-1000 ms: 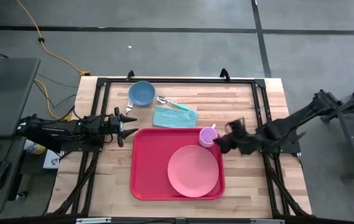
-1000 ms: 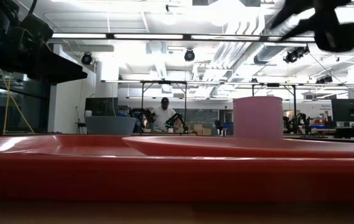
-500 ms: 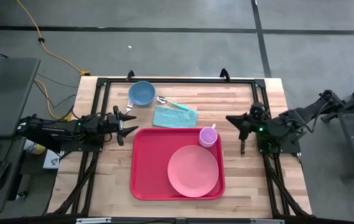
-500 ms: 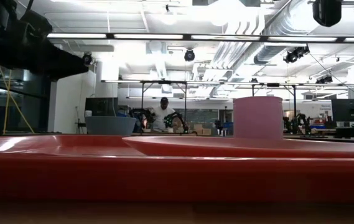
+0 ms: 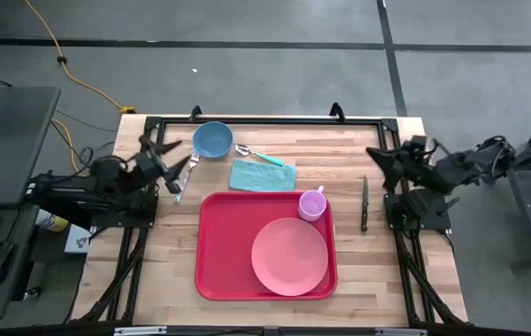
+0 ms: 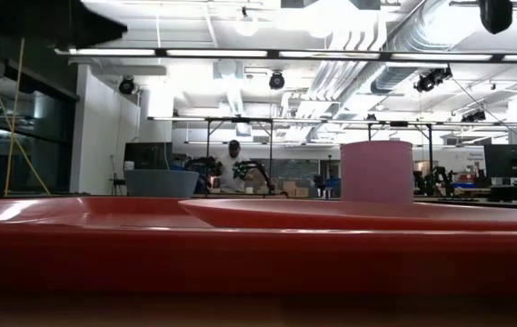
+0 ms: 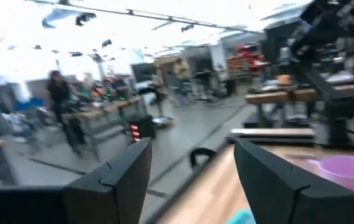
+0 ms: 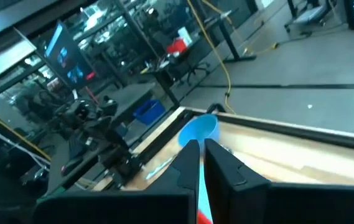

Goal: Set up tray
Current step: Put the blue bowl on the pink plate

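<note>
from where i sit the job looks about half done, judged against the tray (image 5: 228,247); going left to right: my left gripper (image 5: 165,160) hangs beyond the tray's far-left corner, fingers spread wide and holding nothing; a fork (image 5: 180,179) lies just beside it; the blue bowl (image 5: 213,139), a spoon (image 5: 259,155) and the teal napkin (image 5: 262,175) sit off the tray past its far edge; on the tray stand the pink plate (image 5: 289,257) and purple cup (image 5: 312,203); a knife (image 5: 363,203) lies right of the tray; my right gripper (image 5: 384,159) waits beyond that, fingers nearly closed, empty; the tray is big, red, rounded, raised-rimmed, mid-table.
</note>
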You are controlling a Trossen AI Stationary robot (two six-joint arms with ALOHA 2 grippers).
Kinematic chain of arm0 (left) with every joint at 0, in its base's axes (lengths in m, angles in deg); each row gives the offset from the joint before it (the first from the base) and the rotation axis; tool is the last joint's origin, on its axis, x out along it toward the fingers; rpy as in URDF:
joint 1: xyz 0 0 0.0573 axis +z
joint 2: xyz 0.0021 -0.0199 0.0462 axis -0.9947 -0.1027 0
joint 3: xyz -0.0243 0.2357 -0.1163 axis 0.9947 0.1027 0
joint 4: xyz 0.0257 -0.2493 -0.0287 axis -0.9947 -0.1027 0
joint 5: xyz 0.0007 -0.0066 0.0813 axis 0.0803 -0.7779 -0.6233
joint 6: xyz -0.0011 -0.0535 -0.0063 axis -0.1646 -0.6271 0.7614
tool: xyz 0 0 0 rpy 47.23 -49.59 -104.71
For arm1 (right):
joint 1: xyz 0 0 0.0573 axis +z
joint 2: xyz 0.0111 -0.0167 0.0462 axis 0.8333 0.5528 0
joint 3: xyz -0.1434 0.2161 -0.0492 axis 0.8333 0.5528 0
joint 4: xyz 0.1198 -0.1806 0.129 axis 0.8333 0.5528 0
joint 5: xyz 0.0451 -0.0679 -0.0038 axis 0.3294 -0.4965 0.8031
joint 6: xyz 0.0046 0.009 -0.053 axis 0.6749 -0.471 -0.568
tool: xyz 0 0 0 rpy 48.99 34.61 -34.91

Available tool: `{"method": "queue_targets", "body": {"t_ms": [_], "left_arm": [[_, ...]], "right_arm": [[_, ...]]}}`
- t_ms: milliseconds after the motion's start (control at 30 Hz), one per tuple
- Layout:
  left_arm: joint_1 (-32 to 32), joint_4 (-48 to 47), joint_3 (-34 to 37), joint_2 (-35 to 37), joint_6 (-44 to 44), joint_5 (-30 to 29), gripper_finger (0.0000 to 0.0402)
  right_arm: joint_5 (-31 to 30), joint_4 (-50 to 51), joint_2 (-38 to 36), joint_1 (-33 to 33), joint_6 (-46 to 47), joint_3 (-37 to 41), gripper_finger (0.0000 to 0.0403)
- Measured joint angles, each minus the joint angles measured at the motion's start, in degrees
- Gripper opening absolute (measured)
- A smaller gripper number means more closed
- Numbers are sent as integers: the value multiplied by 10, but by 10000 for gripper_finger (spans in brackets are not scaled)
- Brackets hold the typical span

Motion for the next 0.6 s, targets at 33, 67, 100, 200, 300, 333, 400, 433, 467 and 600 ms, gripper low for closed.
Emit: {"method": "queue_targets", "body": {"t_ms": [33, 67, 100, 200, 300, 333, 400, 433, 467, 600], "left_arm": [[0, -13, -17, 0, 11, -5, 262], [0, -32, -34, 0, 21, -14, 262], [0, -54, -52, 0, 29, -18, 262], [0, -151, -107, 0, 42, -54, 262], [0, -258, -158, 0, 37, -114, 262], [0, -284, -173, 0, 33, -135, 262], [0, -331, -205, 0, 12, -170, 262], [0, -351, -219, 0, 0, -188, 262], [0, -371, -233, 0, -12, -208, 262], [0, -412, -275, 0, -65, -294, 262]], "right_arm": [[-3, 10, -14, 0, -4, 0, 0], [-6, 22, -27, 0, -7, 0, 0], [-9, 36, -41, 0, -9, 0, 0], [-9, 69, -79, 0, -10, 0, 0], [-13, 94, -111, 0, -12, 0, 0], [-13, 105, -120, 0, -12, 0, 0], [-19, 122, -136, 0, -11, 0, 0], [-22, 134, -143, 0, -11, 0, 0], [-23, 146, -149, 0, -6, 0, 0], [-37, 197, -172, 0, 21, 0, 0]]}}
